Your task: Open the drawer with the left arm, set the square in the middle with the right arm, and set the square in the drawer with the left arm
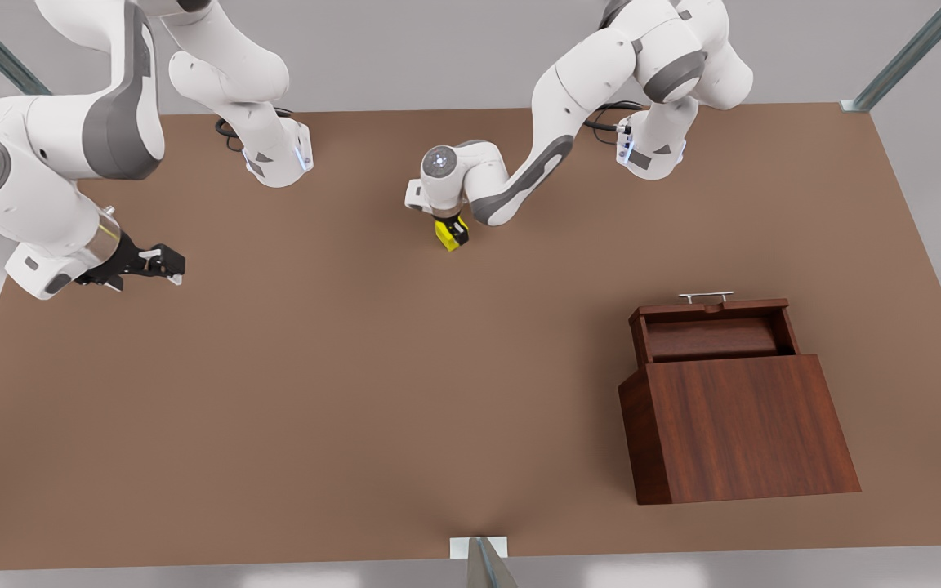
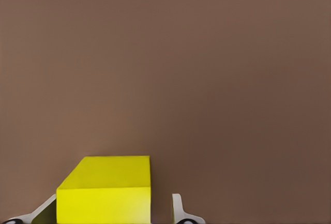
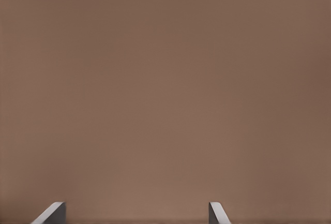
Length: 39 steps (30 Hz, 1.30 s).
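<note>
The square [image 1: 452, 235], a small yellow cube [image 2: 106, 193], rests on the middle [image 1: 405, 343] of the brown tabletop. My left gripper [image 1: 452, 225] comes down over it from the arm on the front view's right. Its fingers [image 2: 177, 208] straddle the cube, open, with a gap on one side. The drawer [image 1: 711, 331] stands pulled out of the wooden cabinet [image 1: 740, 425], its silver handle [image 1: 706, 296] toward the arms, and nothing lies inside. My right gripper [image 1: 162, 265] waits open near the table edge on the front view's left, over bare tabletop [image 3: 155, 79].
The cabinet's slanted top panel takes up the front view's right, near the table's front edge. Both arm bases [image 1: 278, 155] stand along the far edge. Bare tabletop stretches between the cube and the drawer.
</note>
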Available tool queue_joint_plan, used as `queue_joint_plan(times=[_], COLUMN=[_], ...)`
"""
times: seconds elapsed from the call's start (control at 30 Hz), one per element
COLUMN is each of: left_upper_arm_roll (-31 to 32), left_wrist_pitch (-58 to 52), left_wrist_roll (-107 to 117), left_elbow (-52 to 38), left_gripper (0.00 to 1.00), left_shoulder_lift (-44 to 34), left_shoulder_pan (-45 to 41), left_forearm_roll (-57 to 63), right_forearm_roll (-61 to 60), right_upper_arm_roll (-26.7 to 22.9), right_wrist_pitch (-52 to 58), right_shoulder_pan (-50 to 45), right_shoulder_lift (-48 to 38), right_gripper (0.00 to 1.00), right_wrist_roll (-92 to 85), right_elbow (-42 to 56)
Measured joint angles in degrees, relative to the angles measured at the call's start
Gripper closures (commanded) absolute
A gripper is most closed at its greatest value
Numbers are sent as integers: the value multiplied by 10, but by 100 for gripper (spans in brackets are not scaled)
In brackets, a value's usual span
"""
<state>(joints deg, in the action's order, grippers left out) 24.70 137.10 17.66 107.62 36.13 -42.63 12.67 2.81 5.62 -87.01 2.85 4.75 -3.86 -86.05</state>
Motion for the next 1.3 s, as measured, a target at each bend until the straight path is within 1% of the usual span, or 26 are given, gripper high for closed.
queue_joint_plan(times=[0.07, 0.13, 0.37, 0.4, 0.47, 0.5, 0.67, 0.73, 1.13, 1.17, 1.27, 1.3], left_upper_arm_roll=[-1, -18, -20, -27, -28, -29, -29, -29, -29, -29, -29, -29], left_wrist_pitch=[12, 22, 30, 30, 30, 31, 33, 32, 33, 35, 35, 36], left_wrist_roll=[1, 4, 6, 6, 11, 16, 17, 23, 34, 40, 47, 43], left_elbow=[7, 6, 6, 6, 7, 6, 6, 6, 6, 6, 5, 5], left_gripper=[0, 0, 0, 6, 25, 26, 27, 30, 32, 32, 32, 32], left_shoulder_lift=[3, 7, 16, 16, 17, 17, 19, 19, 15, 17, 18, 17], left_shoulder_pan=[-1, -19, -19, -20, -21, -21, -21, -20, -14, -13, -13, -12], left_forearm_roll=[2, 5, 13, 13, 15, 15, 18, 21, 31, 55, 178, 187], right_forearm_roll=[0, 0, -1, -1, -1, -1, -1, -1, -1, -1, -2, -2], right_upper_arm_roll=[0, 0, 0, 0, 0, 0, 0, 0, 0, 0, 0, 0], right_wrist_pitch=[0, 0, 0, 0, 1, 0, 0, 0, -3, -3, -3, -3], right_shoulder_pan=[1, 2, 2, 2, 1, 1, 2, 1, 3, 4, 1, 1], right_shoulder_lift=[0, 0, 0, -1, -1, 0, 0, 0, 4, 4, 4, 4], right_gripper=[0, 0, 0, 0, 0, 0, 0, 0, 0, 0, 0, 0], right_wrist_roll=[0, 0, 0, 0, 0, 0, 0, 0, -1, -1, -1, -1], right_elbow=[0, 0, 3, 3, 3, 4, 3, 2, 3, 3, 3, 3])
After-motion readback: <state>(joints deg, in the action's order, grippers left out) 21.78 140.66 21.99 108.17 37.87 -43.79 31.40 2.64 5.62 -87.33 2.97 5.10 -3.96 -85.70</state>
